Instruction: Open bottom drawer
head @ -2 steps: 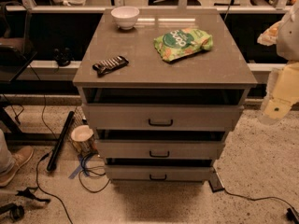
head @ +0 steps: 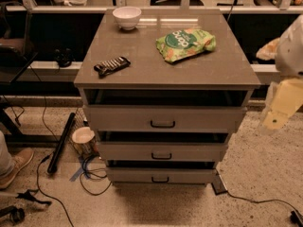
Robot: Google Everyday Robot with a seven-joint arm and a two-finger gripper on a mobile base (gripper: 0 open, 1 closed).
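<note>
Gripper (head: 278,109) off to the cabinet's (head: 165,79) right, bottom drawer (head: 189,175) untouched

I saw the gripper hanging in the air by the cabinet's right edge, well apart from the bottom drawer, which sat lowest, just above the floor, its black handle (head: 160,179) centred. I could not tell whether the gripper was clenched or released. A bowl (head: 127,17) stood on top.

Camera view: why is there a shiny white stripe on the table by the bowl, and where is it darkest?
Camera view: that stripe is glare on the grey-brown cabinet top beside the white round bowl; camera view: deep shadow fills the gaps above each drawer, including the narrow grey-beige bottom drawer; camera view: the pale yellow pincer hangs at the right edge, lit warm.
</note>
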